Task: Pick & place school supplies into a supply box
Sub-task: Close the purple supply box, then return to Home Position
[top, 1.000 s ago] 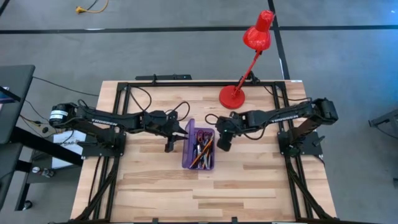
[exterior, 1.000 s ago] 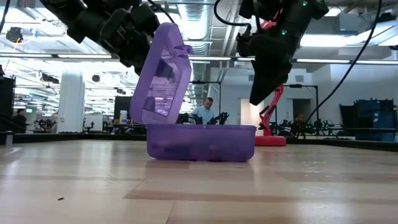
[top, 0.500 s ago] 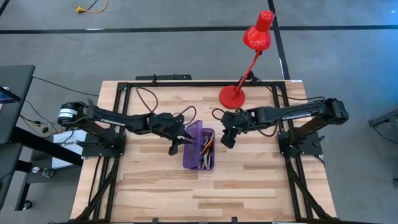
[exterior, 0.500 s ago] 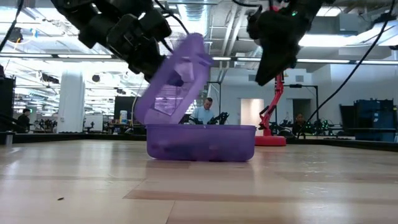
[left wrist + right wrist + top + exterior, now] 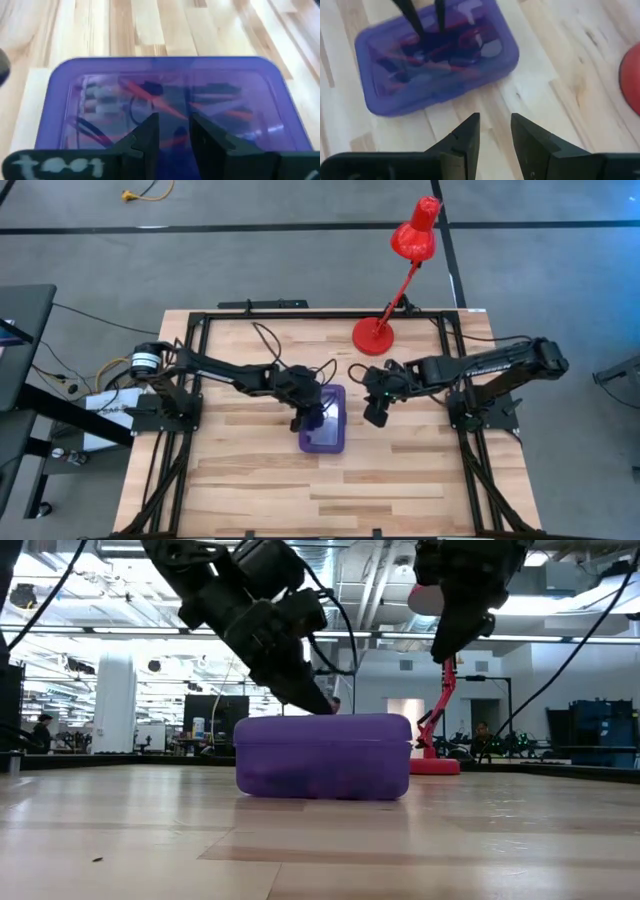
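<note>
Open-plan robotics lab: distant workstations (image 5: 200, 735), ceiling strip lights (image 5: 90, 630).

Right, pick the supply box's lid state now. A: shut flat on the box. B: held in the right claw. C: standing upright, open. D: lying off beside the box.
A: in the low view the lid lies flat on the supply box, with the left claw pressing on top and the right claw raised clear.

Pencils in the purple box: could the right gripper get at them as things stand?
Probably not. The box has its lid down, with the left gripper over it. The right gripper hangs beside the box; the pencils only show through the lid.
</note>
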{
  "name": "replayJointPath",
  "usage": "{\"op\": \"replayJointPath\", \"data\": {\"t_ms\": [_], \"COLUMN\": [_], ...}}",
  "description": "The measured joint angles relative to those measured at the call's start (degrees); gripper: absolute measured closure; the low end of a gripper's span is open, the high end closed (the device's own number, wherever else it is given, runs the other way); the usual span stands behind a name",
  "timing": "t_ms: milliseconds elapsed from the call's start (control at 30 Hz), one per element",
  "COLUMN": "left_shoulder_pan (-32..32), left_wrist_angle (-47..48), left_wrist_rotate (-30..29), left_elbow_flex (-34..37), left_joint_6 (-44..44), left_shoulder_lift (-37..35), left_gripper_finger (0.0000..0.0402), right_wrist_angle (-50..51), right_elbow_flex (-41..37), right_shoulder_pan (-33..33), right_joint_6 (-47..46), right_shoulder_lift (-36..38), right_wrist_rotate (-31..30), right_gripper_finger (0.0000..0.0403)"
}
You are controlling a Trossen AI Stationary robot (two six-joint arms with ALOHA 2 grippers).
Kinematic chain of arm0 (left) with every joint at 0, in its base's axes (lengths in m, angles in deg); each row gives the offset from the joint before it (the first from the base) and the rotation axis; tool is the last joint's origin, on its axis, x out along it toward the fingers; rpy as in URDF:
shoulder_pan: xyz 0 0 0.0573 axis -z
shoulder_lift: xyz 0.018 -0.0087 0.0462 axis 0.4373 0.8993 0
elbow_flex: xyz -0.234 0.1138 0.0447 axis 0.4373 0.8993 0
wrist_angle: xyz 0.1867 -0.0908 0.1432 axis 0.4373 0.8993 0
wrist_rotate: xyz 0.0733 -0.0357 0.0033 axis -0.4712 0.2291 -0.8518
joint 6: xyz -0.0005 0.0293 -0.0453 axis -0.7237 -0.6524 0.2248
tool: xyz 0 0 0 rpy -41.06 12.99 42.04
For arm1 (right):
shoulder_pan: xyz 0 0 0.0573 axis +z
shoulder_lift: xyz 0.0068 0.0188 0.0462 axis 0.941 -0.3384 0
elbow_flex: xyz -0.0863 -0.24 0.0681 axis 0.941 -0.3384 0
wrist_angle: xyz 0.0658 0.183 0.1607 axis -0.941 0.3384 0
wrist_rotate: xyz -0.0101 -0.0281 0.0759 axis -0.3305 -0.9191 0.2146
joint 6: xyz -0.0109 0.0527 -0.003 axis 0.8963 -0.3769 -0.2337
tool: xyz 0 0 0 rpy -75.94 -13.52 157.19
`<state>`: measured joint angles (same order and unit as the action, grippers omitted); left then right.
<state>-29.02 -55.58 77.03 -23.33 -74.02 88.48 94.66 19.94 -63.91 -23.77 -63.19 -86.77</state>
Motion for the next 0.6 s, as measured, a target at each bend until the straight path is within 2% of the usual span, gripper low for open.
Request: {"op": "replayJointPath", "data": {"t_ms": [167, 233, 367, 467, 600], "left_shoulder_pan": [-0.2, -0.7, -1.4, -1.0, -0.8], "left_wrist_angle": [1.3, 2.8, 3.5, 2.8, 4.5], "left_wrist_rotate": [-1.0, -1.2, -0.6, 3.1, 4.9], "left_elbow_flex": [-0.4, -0.4, -0.4, -0.3, -0.4], "left_joint_6": [0.3, 1.0, 3.5, 3.7, 3.7], "left_shoulder_lift": [0.4, 0.4, 0.3, -1.5, -6.4], "left_gripper_finger": [0.0308, 0.0308, 0.0308, 0.0308, 0.0308], "right_wrist_angle": [-2.9, -8.0, -11.8, -12.3, -16.1], "right_elbow_flex": [-0.2, 0.3, 0.0, -0.1, -0.1], "right_shoulder_pan": [1.7, 2.3, 2.7, 2.7, 3.4], "right_joint_6": [1.2, 2.2, 4.0, 4.1, 5.2], "right_shoulder_lift": [-2.4, -4.5, -9.2, -12.2, -13.1], "right_wrist_rotate": [0.2, 0.3, 1.9, 1.9, 1.7], "right_gripper_finger": [0.0297, 0.0297, 0.0297, 0.0297, 0.0297]}}
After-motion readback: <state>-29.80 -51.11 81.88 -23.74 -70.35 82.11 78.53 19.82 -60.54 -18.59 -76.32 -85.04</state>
